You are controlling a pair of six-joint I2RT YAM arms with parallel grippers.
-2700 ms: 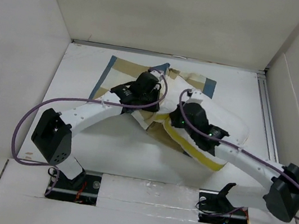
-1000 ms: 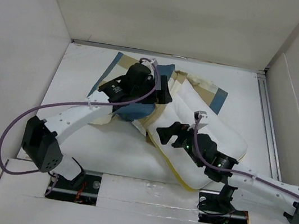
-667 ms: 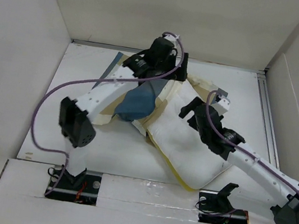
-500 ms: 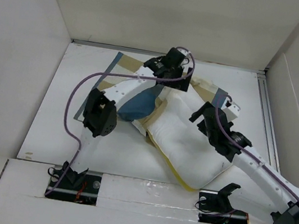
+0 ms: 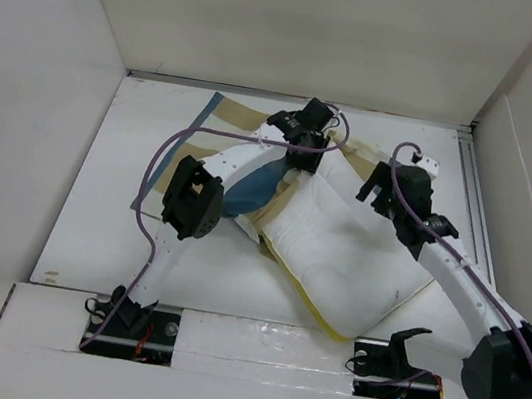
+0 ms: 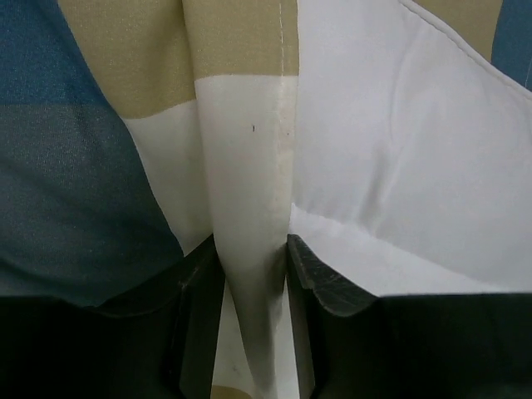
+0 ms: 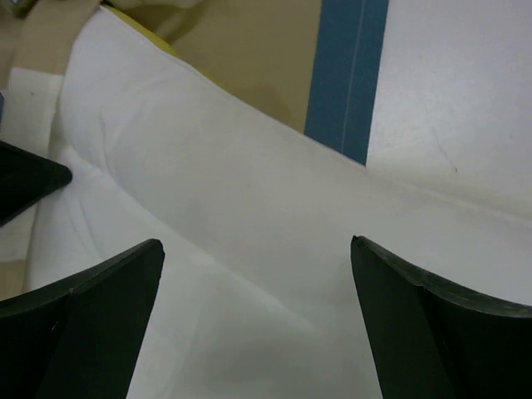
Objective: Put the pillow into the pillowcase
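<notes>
Work is going on at the opening of the cover, as I am judging it. The left claw [image 6: 252, 249] is pinching a raised fold of the big checked blue, tan and cream fabric pillowcase [image 6: 91, 166] at the far middle of the white desk [image 5: 110, 225]. The right claw [image 7: 258, 283] is hanging with its fingers spread wide, gripping nothing, just above the far corner of the plump white quilted pillow [image 5: 339, 252] with the yellow piped edge. That pillow is lying slantwise at the middle right of the desk, its far end overlapping the pillowcase. I cannot tell whether any of it is inside.

The next move is probably calling for the left claw to lift its fold so the mouth gapes, while the right one takes the pillow and feeds it in. The left arm's purple cable [image 5: 149, 171] is looping over the cloth, the two arms are crowding each other there, and white walls [image 5: 43, 73] are boxing the desk in.
</notes>
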